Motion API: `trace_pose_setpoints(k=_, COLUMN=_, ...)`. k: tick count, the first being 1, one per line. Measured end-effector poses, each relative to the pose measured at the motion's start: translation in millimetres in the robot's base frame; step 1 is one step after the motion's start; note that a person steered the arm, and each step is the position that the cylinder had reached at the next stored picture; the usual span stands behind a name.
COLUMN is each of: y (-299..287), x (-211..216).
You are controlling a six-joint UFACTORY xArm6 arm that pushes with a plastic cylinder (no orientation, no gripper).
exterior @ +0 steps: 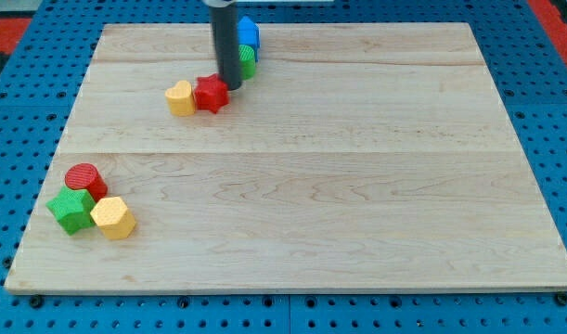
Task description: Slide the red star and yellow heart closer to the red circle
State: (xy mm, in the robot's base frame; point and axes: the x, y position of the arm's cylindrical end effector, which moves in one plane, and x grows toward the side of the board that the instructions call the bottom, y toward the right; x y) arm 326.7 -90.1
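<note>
The red star (pixel 211 94) lies near the board's top, left of centre, touching the yellow heart (pixel 180 97) on its left. My tip (pixel 229 85) stands right against the red star's upper right side. The red circle (pixel 83 177) sits far off at the board's lower left. The rod runs up out of the view's top.
A green star (pixel 71 211) and a yellow hexagon (pixel 113 218) touch the red circle at the lower left. A blue block (pixel 250 33) and a green block (pixel 247 61) sit just behind the rod, partly hidden. The wooden board (pixel 357 186) lies on a blue pegboard.
</note>
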Motion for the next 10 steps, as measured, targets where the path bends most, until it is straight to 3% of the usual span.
trace_pose_setpoints(k=2, y=-88.0, x=45.8)
trace_pose_setpoints(k=5, y=-110.7, x=56.8)
trace_pose_setpoints(k=7, y=-147.7, x=91.6)
trace_pose_setpoints(k=8, y=-129.7, x=91.2)
trace_pose_setpoints(k=9, y=-123.5, x=125.1)
trace_pose_setpoints(k=10, y=-147.0, x=88.9)
